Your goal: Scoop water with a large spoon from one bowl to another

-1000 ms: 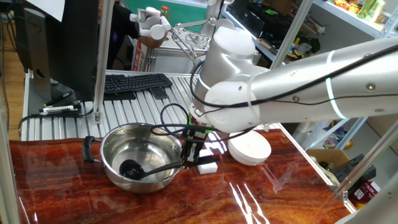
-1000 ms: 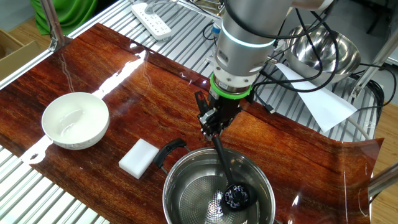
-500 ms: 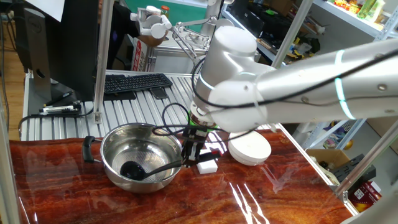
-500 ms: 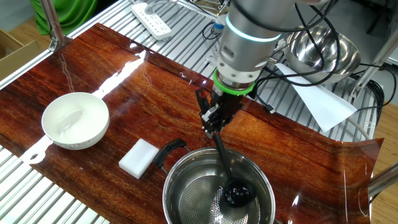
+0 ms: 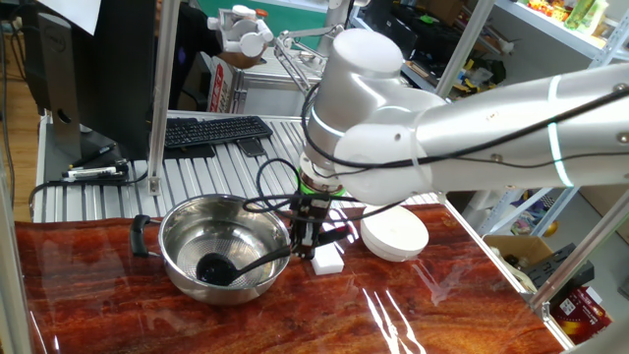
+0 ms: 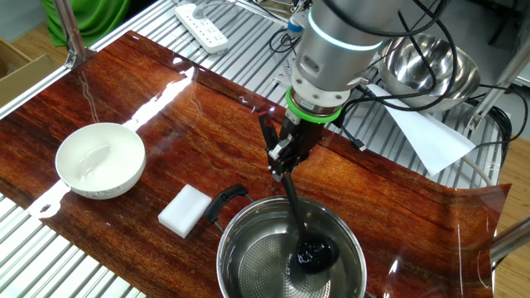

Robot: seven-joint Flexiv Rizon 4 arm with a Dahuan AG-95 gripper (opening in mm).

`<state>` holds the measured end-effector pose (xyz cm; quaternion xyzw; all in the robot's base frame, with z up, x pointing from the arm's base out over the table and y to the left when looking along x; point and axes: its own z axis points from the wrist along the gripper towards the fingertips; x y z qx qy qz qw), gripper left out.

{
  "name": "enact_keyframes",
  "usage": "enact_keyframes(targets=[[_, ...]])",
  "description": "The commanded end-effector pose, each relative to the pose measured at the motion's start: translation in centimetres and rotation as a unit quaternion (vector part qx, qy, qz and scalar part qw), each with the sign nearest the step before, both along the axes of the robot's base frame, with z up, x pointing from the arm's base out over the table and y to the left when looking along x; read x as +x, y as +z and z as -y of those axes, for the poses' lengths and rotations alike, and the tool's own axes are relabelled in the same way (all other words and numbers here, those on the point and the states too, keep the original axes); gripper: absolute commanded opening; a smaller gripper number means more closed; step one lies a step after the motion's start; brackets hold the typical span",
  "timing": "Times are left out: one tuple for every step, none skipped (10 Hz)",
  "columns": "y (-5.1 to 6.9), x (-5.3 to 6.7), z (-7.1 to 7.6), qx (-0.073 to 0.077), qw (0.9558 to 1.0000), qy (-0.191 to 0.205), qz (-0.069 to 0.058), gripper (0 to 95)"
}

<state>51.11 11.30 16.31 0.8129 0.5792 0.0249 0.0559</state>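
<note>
A wide steel bowl [image 5: 177, 231] [image 6: 240, 248] with black side handles and a dotted bottom stands on the wooden tabletop. The black ladle [image 5: 212, 267] [image 6: 315, 253] rests with its round cup low inside this bowl, its thin handle slanting up over the rim. My gripper [image 5: 307, 236] [image 6: 281, 168] is shut on the upper end of that handle, just outside the rim. The small white bowl [image 5: 394, 234] [image 6: 100, 160] sits apart on the table, on the far side of a white block from the steel bowl.
A white rectangular block [image 5: 327, 259] [image 6: 186, 209] lies between the two bowls. Behind the wood is a slatted metal surface with a keyboard [image 5: 216, 131], a power strip [image 6: 201, 25], a second steel bowl [image 6: 431, 70] and paper [image 6: 422, 132]. Cables hang near my wrist.
The gripper has shifted slightly and the ladle's cup has slid a little across the bottom of the steel bowl. The grip on the handle is unchanged.
</note>
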Motion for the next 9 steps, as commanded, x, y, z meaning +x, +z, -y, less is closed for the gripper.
enact_keyframes(targets=[[0.6, -0.1, 0.3, -0.002, 0.9999, 0.013, -0.002, 0.0], [0.8, 0.0, 0.4, -0.001, 0.9998, 0.019, -0.004, 0.0], [1.1, 0.1, 0.5, -0.002, 0.9996, 0.027, -0.008, 0.0], [1.2, 0.1, 0.5, -0.002, 0.9995, 0.03, -0.008, 0.0], [1.4, 0.2, 0.6, -0.005, 0.9991, 0.041, -0.011, 0.0], [1.6, 0.3, 0.7, -0.006, 0.999, 0.042, -0.01, 0.0], [1.9, 0.6, 0.9, -0.011, 0.9987, 0.049, -0.01, 0.0], [2.2, 0.7, 1.0, -0.014, 0.9985, 0.053, -0.009, 0.0], [2.4, 0.8, 1.1, -0.015, 0.9982, 0.056, -0.009, 0.0]])
